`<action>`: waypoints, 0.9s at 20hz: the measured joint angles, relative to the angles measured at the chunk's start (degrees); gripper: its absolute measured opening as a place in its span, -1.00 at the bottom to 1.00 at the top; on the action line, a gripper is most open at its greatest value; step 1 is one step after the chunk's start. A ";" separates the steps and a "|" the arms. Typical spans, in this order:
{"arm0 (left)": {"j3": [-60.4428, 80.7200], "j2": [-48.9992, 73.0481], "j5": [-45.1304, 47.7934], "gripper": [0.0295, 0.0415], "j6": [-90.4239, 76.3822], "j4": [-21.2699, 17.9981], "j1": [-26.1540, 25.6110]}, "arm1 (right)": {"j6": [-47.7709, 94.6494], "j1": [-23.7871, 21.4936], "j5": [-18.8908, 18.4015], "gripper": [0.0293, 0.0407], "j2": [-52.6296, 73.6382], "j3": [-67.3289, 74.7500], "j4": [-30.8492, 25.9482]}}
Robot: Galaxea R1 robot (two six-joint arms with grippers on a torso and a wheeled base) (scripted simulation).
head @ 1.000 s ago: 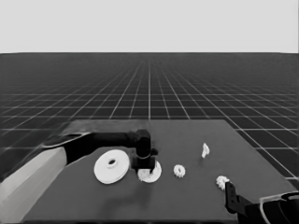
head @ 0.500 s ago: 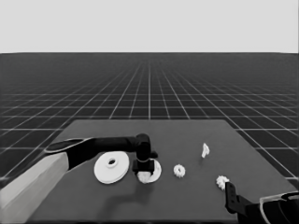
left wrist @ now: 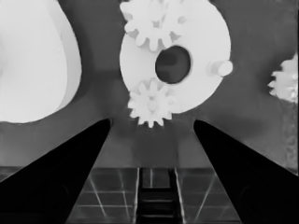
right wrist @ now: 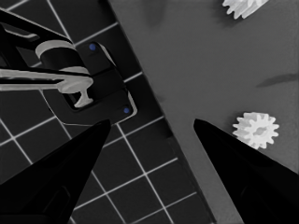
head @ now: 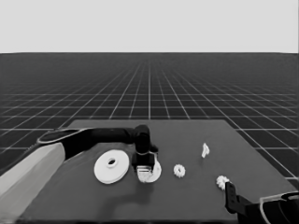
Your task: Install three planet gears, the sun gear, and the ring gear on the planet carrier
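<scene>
Your left gripper (head: 145, 169) hovers over the smaller round part (left wrist: 187, 51), fingers spread wide and holding nothing. Two gears (left wrist: 150, 102) sit on that part; the larger round part (head: 111, 167) lies just beside it. Your right gripper (right wrist: 149, 140) waits, fingers apart, at the table's corner.

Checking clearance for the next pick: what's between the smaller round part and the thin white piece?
In the head view one loose small gear lies on the table between the smaller round part, under the left gripper, and the thin white piece; otherwise bare tabletop.
</scene>
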State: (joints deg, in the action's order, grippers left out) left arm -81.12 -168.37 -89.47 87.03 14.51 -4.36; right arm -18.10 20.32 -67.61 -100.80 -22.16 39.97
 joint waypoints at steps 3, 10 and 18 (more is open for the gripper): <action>1.01 0.13 -0.19 0.49 0.81 -2.89 3.00 | 0.00 0.00 0.00 0.61 0.00 0.00 0.00; 36.46 36.91 32.86 0.91 -55.39 0.89 15.80 | 0.00 0.00 0.00 0.61 0.00 0.00 0.00; 56.90 67.43 50.46 0.49 -106.39 3.23 23.84 | 0.00 0.00 0.00 0.61 0.00 0.00 0.00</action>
State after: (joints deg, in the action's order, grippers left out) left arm -24.23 -100.94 -39.01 -19.36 17.73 19.49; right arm -18.10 20.32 -67.61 -100.80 -22.16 39.97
